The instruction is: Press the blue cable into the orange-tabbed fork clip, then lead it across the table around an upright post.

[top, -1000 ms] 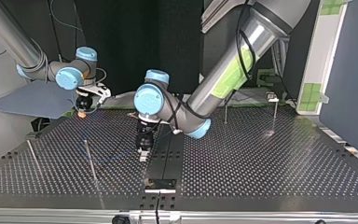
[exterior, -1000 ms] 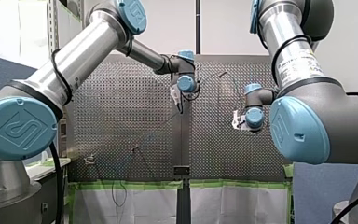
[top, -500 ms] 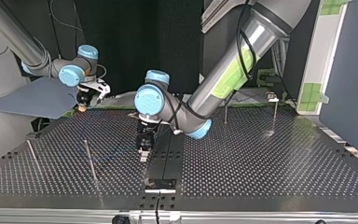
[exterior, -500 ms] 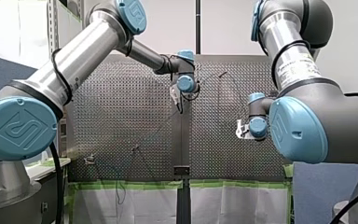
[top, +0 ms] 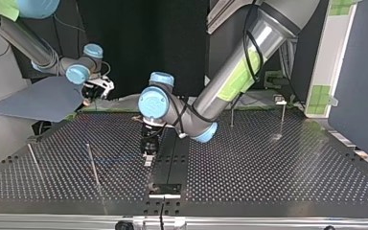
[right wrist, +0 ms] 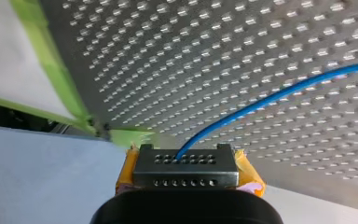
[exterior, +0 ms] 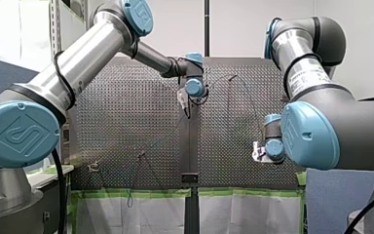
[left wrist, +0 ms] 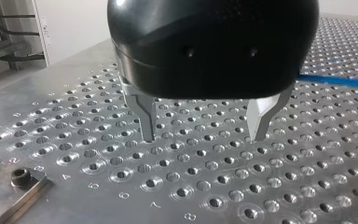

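A blue cable (right wrist: 261,100) curves over the perforated table (right wrist: 168,70).

Green tape (exterior: 141,193) above white cloth (exterior: 238,214); blue-grey sheet (top: 38,98).

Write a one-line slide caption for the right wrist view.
Yellow-padded right hand shut on the thin blue cable, which arcs away over the perforated metal table.

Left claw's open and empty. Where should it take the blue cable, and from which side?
Take the thin blue cable on the straight run beside my left claw, low over the perforated metal table. Come from above, claw straddling it: it's thin and lies nearly flat, so a side approach would likely hit the table. My right claw holds it further along.
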{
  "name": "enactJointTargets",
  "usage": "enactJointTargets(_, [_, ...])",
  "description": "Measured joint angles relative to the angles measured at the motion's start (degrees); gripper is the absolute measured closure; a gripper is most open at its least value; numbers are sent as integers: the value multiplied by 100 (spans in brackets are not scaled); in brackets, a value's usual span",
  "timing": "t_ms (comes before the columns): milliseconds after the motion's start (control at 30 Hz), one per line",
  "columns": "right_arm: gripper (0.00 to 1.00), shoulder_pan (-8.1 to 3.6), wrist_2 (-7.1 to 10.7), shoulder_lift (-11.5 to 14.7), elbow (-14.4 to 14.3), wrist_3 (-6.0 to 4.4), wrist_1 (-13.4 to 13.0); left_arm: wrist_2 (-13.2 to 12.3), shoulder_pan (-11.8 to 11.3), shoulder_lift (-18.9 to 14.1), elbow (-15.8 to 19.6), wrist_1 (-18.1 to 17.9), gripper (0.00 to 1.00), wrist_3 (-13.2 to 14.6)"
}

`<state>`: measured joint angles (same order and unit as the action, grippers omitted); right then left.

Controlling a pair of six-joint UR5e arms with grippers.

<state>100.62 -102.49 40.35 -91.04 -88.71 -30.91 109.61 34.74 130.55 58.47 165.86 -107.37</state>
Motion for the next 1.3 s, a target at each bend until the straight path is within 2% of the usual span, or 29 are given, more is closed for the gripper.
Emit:
enactJointTargets(300, [100,-103,-72,-443,-2,-94,-193,25,0,0,1,12,5,43])
enactJointTargets(633, [100,-194,-95,-911,0,-160,-648,35,-7,0,1,87,5,143])
enactJointTargets(767, [100,-248,-90,-989,1,-160,-803,37,-8,0,1,116,5,185])
enactJointTargets(1300, [100,-448,-81,-1136,6,-136,-1115,128,-8,0,-2,165,5,199])
